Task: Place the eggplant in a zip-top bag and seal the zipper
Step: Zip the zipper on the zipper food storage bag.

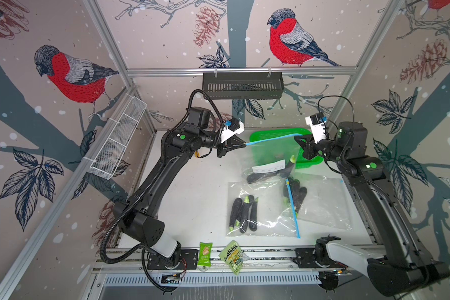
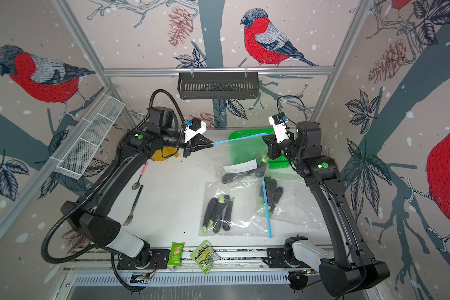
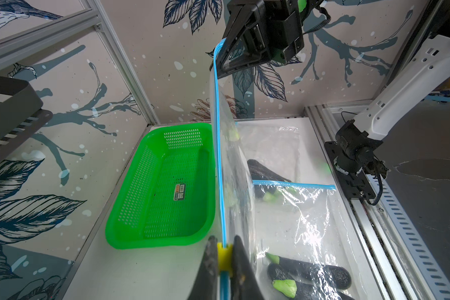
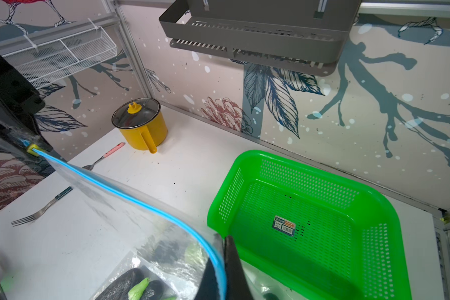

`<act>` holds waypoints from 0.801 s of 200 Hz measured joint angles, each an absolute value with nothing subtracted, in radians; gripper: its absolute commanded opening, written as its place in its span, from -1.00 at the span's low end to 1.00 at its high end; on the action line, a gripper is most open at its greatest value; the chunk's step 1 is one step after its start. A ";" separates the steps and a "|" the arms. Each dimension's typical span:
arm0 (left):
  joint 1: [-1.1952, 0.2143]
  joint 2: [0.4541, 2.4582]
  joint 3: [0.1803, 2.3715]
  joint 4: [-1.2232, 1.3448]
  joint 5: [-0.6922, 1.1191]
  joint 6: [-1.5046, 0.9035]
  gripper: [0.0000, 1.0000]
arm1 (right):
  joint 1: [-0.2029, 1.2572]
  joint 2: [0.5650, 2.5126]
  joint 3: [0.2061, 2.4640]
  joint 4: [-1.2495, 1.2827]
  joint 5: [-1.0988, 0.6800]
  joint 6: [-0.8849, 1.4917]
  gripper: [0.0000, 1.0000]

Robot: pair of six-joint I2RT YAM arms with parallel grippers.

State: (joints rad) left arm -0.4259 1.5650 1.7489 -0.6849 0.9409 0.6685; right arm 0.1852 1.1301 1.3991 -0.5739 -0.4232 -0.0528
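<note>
Left claw (image 1: 244,143) pinches one end of the zipper (image 3: 220,155) on my zip-top bag (image 1: 273,153) — right claw (image 1: 297,139) pinches the other — eggplant (image 1: 257,177) inside

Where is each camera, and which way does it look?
Both top views: high up front, facing down on the table, left arm, right arm and zip-top bag.
Left wrist: on the left arm, facing along the blue zipper to the right end effector; its own left end effector shows.
Right wrist: on the right arm, facing the yellow pot; its own fingers show.
Shared: both wrist views see the green basket.
</note>
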 measured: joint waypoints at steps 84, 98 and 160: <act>-0.428 1.565 1.769 -0.675 0.913 0.602 -1.00 | 0.093 1.043 1.322 -0.517 -0.461 -0.019 -0.92; -0.428 1.565 1.770 -0.665 0.909 0.596 -1.00 | 0.091 1.042 1.313 -0.511 -0.467 -0.004 -0.85; -0.446 1.575 1.797 -0.627 0.828 0.508 -1.00 | 0.220 1.036 1.315 -0.493 -0.417 -0.057 -0.04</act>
